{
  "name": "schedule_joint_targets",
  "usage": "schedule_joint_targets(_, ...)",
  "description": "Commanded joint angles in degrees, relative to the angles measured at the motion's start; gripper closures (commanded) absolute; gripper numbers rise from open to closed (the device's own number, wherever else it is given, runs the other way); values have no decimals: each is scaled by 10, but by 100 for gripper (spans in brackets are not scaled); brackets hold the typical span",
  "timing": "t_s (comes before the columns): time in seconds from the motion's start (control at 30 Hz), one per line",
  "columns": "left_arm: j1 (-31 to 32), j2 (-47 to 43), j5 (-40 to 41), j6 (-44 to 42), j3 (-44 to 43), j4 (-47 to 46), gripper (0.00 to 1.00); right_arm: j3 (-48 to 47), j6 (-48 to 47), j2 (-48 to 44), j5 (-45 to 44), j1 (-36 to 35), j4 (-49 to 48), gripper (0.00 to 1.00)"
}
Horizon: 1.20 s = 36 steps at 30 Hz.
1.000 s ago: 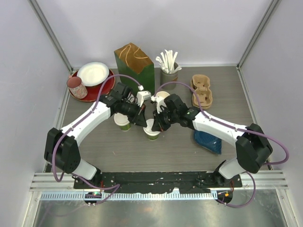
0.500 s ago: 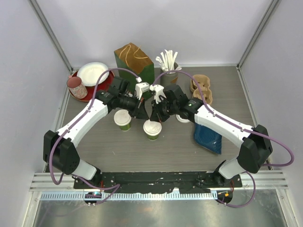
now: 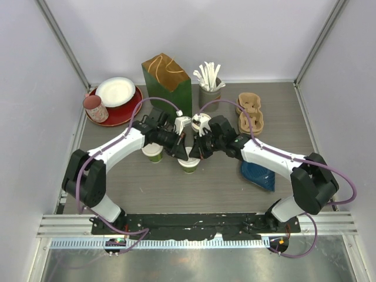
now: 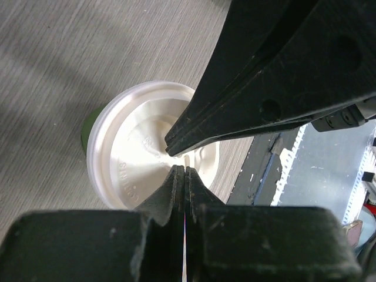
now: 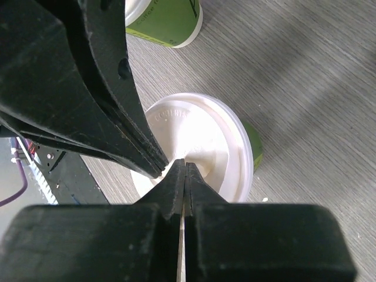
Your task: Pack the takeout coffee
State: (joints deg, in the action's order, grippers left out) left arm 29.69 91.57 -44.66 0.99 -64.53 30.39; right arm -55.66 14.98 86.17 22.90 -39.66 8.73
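Observation:
A green paper cup with a white lid (image 3: 189,164) stands mid-table. It also shows in the left wrist view (image 4: 138,150) and in the right wrist view (image 5: 205,138). My left gripper (image 3: 182,152) and my right gripper (image 3: 196,153) meet tip to tip over it. Both are shut and empty, with their tips on or just above the lid's centre, as the left wrist view (image 4: 181,170) and right wrist view (image 5: 184,164) show. A second lidded green cup (image 3: 153,152) stands just to the left, and its side appears in the right wrist view (image 5: 167,20).
A green paper bag (image 3: 167,79) stands at the back. A cup of wooden stirrers (image 3: 210,88) is beside it and a cardboard cup carrier (image 3: 249,113) is to the right. A red plate (image 3: 126,110) and red-and-white cup (image 3: 95,108) sit back left. A blue packet (image 3: 257,175) lies right.
Both grippers drew back from the lidded cup half a second ago, leaving its lid in plain view. They have now come back down together over it.

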Motion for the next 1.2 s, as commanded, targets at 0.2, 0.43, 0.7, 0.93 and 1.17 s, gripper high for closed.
schedule_joint_targets(0.2,-5,-82,20,-32,-38,56,100,-66,-11,-50,-3,-8,41,99)
schedule_joint_targets(0.43,-26,-92,2,-30,-61,78,100,-92,-47,-55,7,-22,56,99)
schedule_joint_targets(0.7,-70,-106,9,-26,-47,73,100,-36,-45,7,-17,-23,18,99)
schedule_joint_targets(0.93,-88,-122,40,-59,-71,124,100,-51,-38,20,-10,-23,30,99)
schedule_joint_targets(1.17,-103,-140,113,-85,-113,179,84,-139,-62,-1,-17,-45,94,99)
